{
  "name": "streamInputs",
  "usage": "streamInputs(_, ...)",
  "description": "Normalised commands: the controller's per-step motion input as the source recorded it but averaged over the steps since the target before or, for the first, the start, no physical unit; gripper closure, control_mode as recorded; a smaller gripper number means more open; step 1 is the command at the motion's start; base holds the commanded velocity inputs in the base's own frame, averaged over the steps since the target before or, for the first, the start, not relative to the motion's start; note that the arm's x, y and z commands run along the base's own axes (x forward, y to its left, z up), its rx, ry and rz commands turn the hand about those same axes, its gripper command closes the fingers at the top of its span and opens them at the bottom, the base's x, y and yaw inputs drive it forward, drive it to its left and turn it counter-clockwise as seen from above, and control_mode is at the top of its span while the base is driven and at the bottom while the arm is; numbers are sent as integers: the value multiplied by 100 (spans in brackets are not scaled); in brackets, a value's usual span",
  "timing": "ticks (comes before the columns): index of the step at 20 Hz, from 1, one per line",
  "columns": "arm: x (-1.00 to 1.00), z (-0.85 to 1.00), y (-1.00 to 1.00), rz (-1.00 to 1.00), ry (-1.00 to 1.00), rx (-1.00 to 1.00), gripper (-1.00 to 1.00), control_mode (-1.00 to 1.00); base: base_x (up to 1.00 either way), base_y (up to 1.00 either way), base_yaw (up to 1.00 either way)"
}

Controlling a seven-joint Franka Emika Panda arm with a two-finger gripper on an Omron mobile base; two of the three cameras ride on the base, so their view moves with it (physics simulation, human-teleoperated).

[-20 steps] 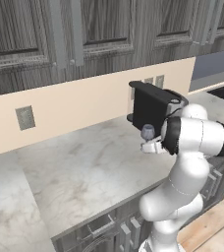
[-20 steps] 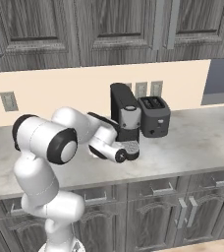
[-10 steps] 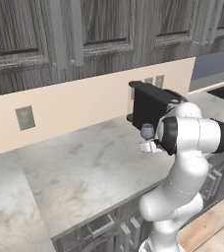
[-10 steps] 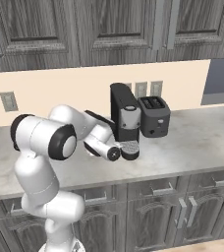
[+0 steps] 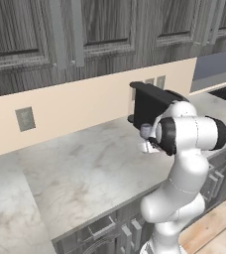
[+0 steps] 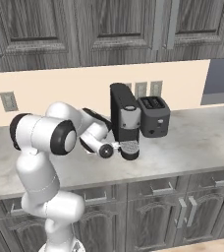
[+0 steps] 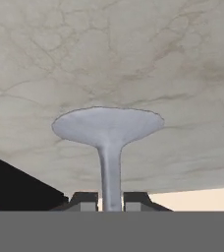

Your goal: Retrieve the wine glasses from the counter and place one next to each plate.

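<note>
A clear bluish-grey wine glass (image 7: 107,125) stands on the marbled counter (image 5: 80,168), its round foot flat on the stone. My gripper (image 7: 110,199) is shut on its thin stem, with a fingertip (image 7: 84,201) pressed against each side. In the left base view the wine glass (image 5: 145,132) shows its bowl just left of my forearm, in front of the dark coffee machine (image 5: 152,101). The hand itself is mostly hidden there behind the arm's elbow. The plates are out of view.
A black coffee machine (image 6: 124,118) and a dark toaster (image 6: 154,115) stand against the peach backsplash, right beside the hand. Grey upper cabinets hang above. The counter stretches open to the left, with its front edge close below the hand.
The jaws went from wide open to shut on the glass stem. The arm has shifted only slightly; the glass has moved a little to the left with it.
</note>
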Motion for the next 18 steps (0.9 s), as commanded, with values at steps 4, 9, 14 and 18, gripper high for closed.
streamInputs(4, -9, 0, 10, -2, -6, 0, 100, -100, 0, 0, 0)
streamInputs(9, -50, 33, 0, 0, -18, 1, 100, -100, 0, 0, 0)
streamInputs(14, -64, 85, 0, 0, -3, 9, 100, -100, 0, 0, 0)
streamInputs(18, -66, 99, 0, 0, 7, 12, 100, -100, 0, 0, 0)
